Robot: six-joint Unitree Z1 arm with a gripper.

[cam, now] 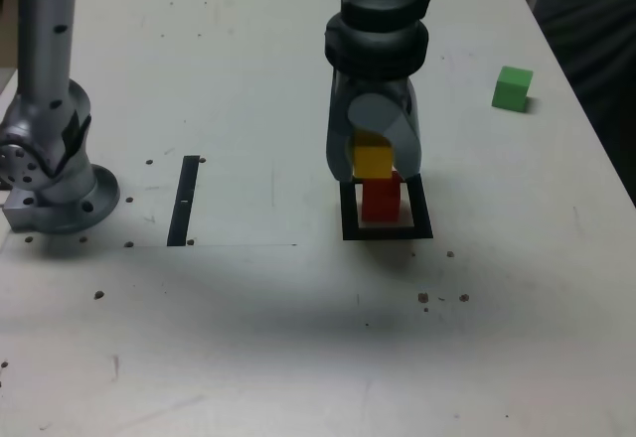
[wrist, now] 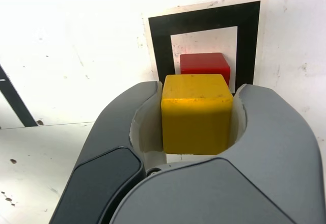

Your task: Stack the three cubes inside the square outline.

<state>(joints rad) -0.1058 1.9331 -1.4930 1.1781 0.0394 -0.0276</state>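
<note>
- Yellow solid cube (wrist: 196,113) clamped between the two grey jaws of the claw (cam: 376,164); the jaws are closed against its two opposite sides, only as wide as the block itself.
- Wrist view: the yellow cube's top face and front face are plain to see, the jaw pads pressed flat to its flanks.
- Red solid cube (cam: 380,200) sits on the white centre of the thick black square outline (cam: 349,215), flat on the white counter (cam: 248,338).
- Exterior view: the yellow cube hangs just above the red one, a little toward that view's left; whether the two touch I cannot tell.
- Green solid cube (cam: 513,88) rests alone on the counter, well apart from the outline, toward the exterior view's right and farther back.
- Straight black strip (cam: 185,200) lies on the counter to the exterior view's left of the outline, between it and the grey metal arm base (cam: 55,174).
- Small dark specks are scattered over the counter surface.
</note>
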